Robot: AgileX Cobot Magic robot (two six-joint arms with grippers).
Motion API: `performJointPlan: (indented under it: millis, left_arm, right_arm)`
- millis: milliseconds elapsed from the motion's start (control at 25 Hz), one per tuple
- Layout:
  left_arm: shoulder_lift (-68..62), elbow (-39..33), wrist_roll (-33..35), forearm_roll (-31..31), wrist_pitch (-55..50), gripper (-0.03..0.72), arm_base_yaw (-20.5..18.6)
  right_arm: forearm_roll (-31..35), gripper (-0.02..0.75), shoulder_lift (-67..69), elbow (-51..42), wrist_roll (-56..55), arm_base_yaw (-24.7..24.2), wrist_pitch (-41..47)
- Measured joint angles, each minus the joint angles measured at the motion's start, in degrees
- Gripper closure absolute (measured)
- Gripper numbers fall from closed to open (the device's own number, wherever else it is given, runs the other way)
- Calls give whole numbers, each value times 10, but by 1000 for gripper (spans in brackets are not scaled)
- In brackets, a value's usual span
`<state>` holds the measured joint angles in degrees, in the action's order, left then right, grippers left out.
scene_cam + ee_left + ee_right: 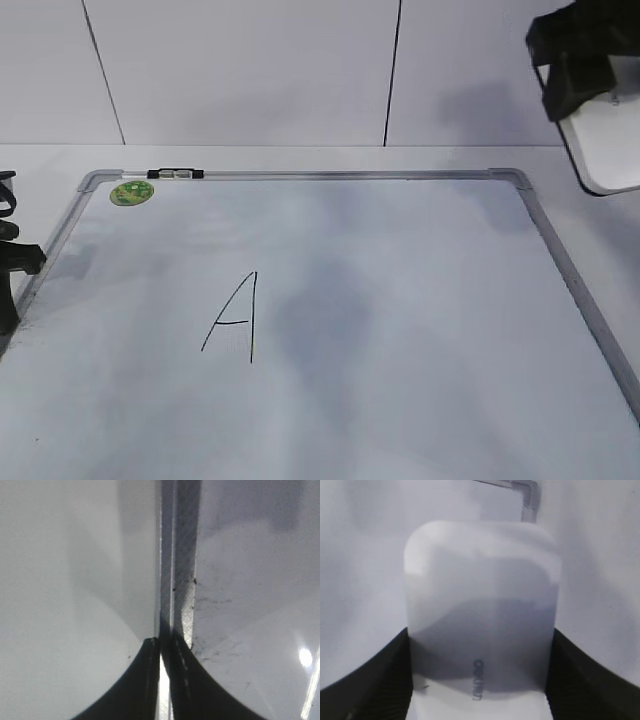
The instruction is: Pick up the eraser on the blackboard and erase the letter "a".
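Observation:
The blackboard (400,330) is a white board with a silver-grey frame, lying flat. A tall angular capital "A" (235,317) is drawn left of centre. No small cursive "a" shows on it. My right gripper (578,62) is shut on the white eraser (608,140) and holds it in the air past the board's far right corner. In the right wrist view the eraser (482,610) fills the space between the black fingers (480,675), with the board's corner (527,497) beyond. My left gripper (165,645) is shut and empty over the board's left frame (175,580).
A round green sticker (131,192) and a small black-and-white clip (175,174) sit at the board's far left corner. The left arm (10,260) rests at the board's left edge. A white panelled wall stands behind the table.

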<state>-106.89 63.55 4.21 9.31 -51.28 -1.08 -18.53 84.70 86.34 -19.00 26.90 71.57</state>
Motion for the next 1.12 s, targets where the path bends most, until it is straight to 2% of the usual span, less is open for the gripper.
performJointPlan:
  millis: [320, 760, 1120]
  left_arm:
    - [0, 0, 0, 0, 0, 653, 0]
    - [0, 0, 1, 3, 0, 653, 0]
    - [0, 0, 1, 4, 0, 653, 0]
  right_arm:
    - [-7, 188, -44, -57, -3, -64, 0]
    - [-12, 188, -52, -156, -21, -73, -1]
    - [-8, 188, -34, -169, -26, -88, -3]
